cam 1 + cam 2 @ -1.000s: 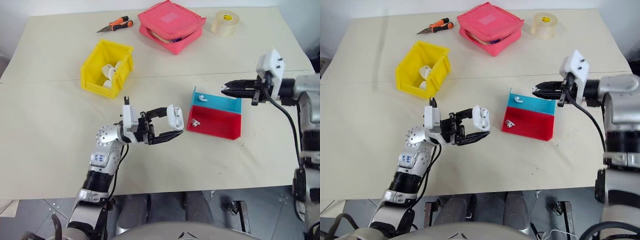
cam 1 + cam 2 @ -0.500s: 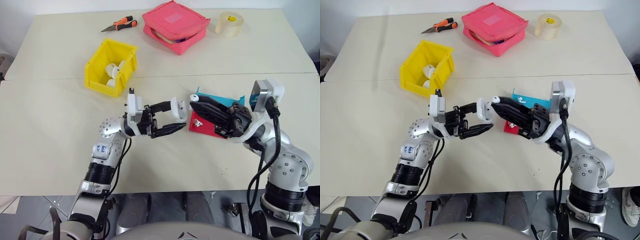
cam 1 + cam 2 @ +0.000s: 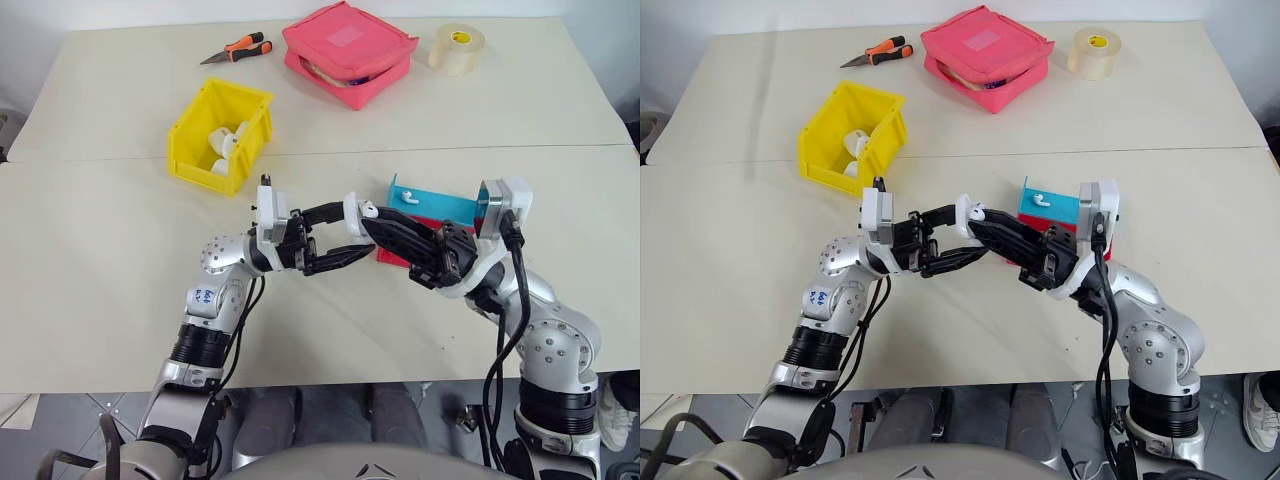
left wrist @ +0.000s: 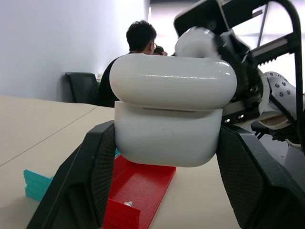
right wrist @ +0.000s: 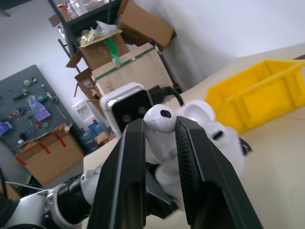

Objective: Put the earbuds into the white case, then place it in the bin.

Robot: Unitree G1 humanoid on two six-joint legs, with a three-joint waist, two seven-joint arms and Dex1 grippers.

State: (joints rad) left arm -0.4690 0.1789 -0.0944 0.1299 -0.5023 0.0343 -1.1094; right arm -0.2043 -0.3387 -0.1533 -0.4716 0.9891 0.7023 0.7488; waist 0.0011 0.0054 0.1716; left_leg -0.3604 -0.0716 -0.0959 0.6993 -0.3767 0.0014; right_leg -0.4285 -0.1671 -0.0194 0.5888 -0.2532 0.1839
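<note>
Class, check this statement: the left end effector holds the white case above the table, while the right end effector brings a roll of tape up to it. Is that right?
One thing is wrong. The right end effector grips an earbud, not a roll of tape; the right wrist view shows it. The tape roll lies at the table's far edge. The left end effector does hold the white case above the table.

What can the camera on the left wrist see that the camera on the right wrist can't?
Left wrist view alone: a red-and-blue tray on the table with a tiny white piece in it, and a seated person in the background. Right wrist view alone: the yellow bin, cardboard boxes on shelves, and the earbud pinched in the right end effector. Both: the white case, gripped by the left end effector.
</note>
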